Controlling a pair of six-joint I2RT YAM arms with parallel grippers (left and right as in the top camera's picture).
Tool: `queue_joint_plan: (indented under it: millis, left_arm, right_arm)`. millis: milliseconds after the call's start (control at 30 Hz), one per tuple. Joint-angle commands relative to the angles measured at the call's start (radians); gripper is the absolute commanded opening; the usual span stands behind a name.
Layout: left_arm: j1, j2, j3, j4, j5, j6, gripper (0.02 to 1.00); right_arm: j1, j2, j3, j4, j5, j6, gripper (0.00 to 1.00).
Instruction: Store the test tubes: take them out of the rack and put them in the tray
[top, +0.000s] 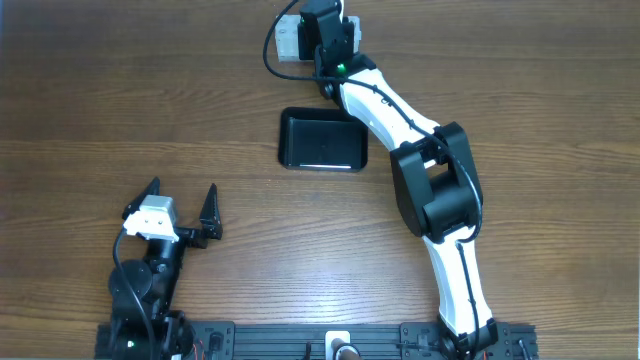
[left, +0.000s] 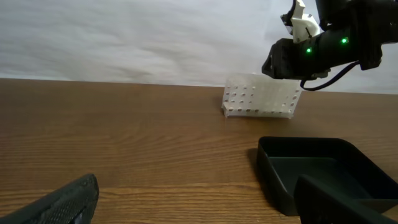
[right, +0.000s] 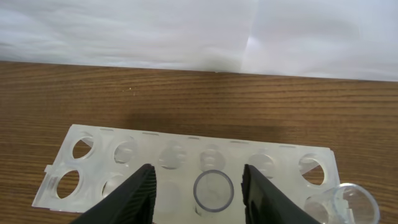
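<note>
A clear plastic rack (right: 186, 155) with two rows of round holes stands on the wooden table (top: 120, 90), at 12 o'clock from the black tray (top: 284, 140). One glass tube (right: 213, 190) stands upright in a middle hole, and a second tube (right: 351, 202) stands at the rack's end corner. The right gripper (right: 198, 180) hovers over the rack with its fingers apart, one on each side of the middle tube. The tray's glossy floor shows bare. The left gripper (top: 182, 200), fingers spread wide, is at 8 o'clock from the tray, well apart from it.
</note>
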Motion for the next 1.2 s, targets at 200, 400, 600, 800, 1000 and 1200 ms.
queue_joint_plan:
  millis: [200, 400, 600, 800, 1000, 1200]
  left_arm:
    - [0.003, -0.008, -0.005, -0.001, 0.013, 0.011, 1.0]
    - [0.003, -0.008, -0.005, -0.001, 0.013, 0.011, 1.0]
    - [0.003, -0.008, -0.005, -0.001, 0.013, 0.011, 1.0]
    - [0.003, -0.008, -0.005, -0.001, 0.013, 0.011, 0.998]
    - [0.003, -0.008, -0.005, -0.001, 0.013, 0.011, 1.0]
    - [0.003, -0.008, -0.005, -0.001, 0.013, 0.011, 0.998]
  right_arm:
    - [0.003, 0.009, 0.029, 0.002, 0.043, -0.009, 0.36]
    - [0.002, 0.009, 0.028, 0.003, 0.043, -0.009, 0.301]
    - [0.003, 0.009, 0.028, 0.003, 0.043, -0.009, 0.215]
    - [0.003, 0.009, 0.028, 0.003, 0.043, -0.009, 0.178]
    - [0.003, 0.009, 0.028, 0.005, 0.043, -0.024, 0.126]
    - [0.003, 0.009, 0.028, 0.014, 0.043, -0.024, 0.095]
